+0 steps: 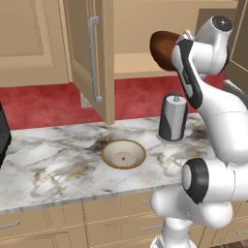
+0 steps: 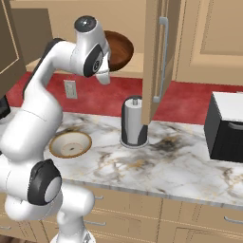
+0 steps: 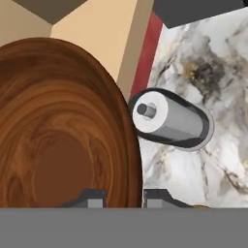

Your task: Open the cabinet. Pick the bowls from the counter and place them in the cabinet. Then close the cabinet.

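Nearest you, the cream-white bowl [image 1: 123, 154] sits upright on the marble desk [image 1: 53, 164], untouched and well apart from the arm. It lies low and toward the open left door [image 1: 92, 53] in the left base view.

Just past it stands the grey canister [image 1: 172, 117], also on the desk, almost directly beneath the raised hand; the hand view looks down onto its top.

Higher up, your pincer [image 3: 124, 198] is clamped on the rim of the dark wooden bowl [image 3: 63, 131]: one tip sits on each side of the rim in the hand view. The bowl is carried tilted on edge, not level, its hollow facing the hand camera.

Farthest, the cabinet [image 2: 135, 61] stands open, both doors swung out. The wooden bowl hangs at the front lip of the cabinet floor, at about shelf height; I cannot tell whether it has crossed the lip.

Judgement: the deciding relation is bowl to shelf. The shelf lies straight ahead of the pincer, away from you. You likely need to carry forward and bring the bowl level before releasing. Risk: a bowl freed on edge may roll out toward the canister.
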You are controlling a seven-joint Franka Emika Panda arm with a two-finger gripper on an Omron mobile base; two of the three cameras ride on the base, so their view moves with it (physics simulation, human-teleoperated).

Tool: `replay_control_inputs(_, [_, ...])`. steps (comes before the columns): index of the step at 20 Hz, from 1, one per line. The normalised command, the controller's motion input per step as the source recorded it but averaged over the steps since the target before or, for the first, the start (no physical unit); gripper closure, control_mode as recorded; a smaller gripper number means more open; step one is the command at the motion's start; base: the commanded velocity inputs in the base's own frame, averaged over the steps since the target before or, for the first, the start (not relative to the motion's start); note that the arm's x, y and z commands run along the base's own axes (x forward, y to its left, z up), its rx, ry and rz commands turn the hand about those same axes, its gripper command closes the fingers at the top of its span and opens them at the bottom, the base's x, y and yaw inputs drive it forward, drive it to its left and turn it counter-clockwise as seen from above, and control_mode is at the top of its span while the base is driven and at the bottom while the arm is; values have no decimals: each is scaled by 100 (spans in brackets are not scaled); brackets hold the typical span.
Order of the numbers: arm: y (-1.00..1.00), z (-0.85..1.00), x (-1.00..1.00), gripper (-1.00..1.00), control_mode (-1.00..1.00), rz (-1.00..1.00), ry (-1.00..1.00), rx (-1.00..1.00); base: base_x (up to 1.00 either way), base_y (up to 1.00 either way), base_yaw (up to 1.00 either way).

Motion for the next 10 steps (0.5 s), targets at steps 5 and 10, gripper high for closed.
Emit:
replay_control_inputs(5, [-13, 1, 54, 100, -100, 0, -8, 6, 0, 0, 0])
replay_control_inputs(10, [-2, 0, 45, 100, -100, 0, -21, 2, 0, 0, 0])
